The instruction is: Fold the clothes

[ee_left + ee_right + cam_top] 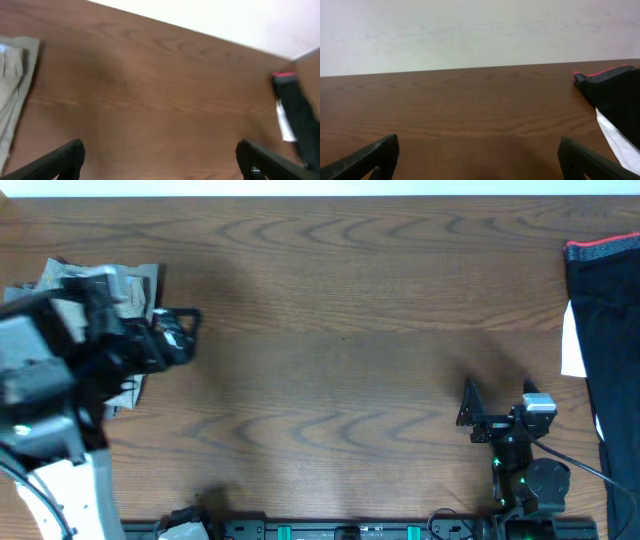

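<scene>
While the pale khaki-green cotton pair (105, 290) lies in a compact folded pile at the far-left edge of the brown wood-grain table (330, 330), the left gripper (160, 150) hovers just beside it, jaws spread wide and holding nothing. The right gripper (479, 145), low at the near right, is equally wide open and empty. That pile looks finished. The next step appears to be fetching the black garment with a red waistband (603, 330), which hangs partly past the right edge. The right arm would likely reach right and away, pinch the fabric and draw it inward. The whole middle of the table offers bare room for spreading, with the right-hand table edge the only tight spot.
</scene>
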Tool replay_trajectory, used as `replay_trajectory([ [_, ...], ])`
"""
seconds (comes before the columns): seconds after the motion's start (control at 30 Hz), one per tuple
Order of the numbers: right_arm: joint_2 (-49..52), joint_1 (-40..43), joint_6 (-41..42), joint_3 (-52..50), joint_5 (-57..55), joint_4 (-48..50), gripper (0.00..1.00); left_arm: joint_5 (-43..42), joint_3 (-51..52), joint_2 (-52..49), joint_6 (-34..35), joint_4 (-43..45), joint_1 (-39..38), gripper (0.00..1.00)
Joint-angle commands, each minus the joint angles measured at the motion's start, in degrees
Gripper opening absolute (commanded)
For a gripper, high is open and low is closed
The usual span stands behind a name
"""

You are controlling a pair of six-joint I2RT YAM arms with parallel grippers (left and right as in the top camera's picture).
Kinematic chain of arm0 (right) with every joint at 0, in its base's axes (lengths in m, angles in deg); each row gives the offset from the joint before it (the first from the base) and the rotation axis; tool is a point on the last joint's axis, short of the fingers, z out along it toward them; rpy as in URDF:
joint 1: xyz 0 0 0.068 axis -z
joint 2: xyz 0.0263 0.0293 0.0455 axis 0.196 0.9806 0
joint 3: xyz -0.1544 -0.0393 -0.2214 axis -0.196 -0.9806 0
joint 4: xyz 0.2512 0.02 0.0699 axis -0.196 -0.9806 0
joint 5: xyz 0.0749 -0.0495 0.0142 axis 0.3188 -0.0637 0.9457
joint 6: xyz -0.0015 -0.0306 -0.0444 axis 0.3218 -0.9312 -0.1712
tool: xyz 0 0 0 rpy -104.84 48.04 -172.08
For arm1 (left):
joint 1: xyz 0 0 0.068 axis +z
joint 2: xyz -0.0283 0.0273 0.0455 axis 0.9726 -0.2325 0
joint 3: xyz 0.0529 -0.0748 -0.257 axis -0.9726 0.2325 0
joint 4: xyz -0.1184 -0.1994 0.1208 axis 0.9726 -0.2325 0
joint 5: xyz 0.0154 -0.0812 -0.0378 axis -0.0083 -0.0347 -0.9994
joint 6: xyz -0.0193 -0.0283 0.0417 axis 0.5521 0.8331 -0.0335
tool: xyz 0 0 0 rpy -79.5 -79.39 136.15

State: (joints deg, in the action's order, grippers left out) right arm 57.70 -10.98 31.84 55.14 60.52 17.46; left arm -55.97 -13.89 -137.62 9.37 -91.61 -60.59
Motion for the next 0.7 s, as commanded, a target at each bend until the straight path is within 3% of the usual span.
replay_trajectory([
  [0.0, -0.4, 0.5, -0.6, -0.1, -0.6, -0.2, 0.99, 10.4, 6.6, 5.0, 1.6, 5.0, -5.2, 0.98],
  [0.27, -0.4, 0.5, -0.5, -0.1, -0.6, -0.3, 0.99, 13.3, 27.8, 18.4, 3.6, 19.8, -8.3, 0.98],
  [0.67, -0.4, 0.5, -0.5, -0.1, -0.6, -0.3, 0.99, 17.0, 53.6, 39.6, 3.9, 35.2, -8.4, 0.98],
])
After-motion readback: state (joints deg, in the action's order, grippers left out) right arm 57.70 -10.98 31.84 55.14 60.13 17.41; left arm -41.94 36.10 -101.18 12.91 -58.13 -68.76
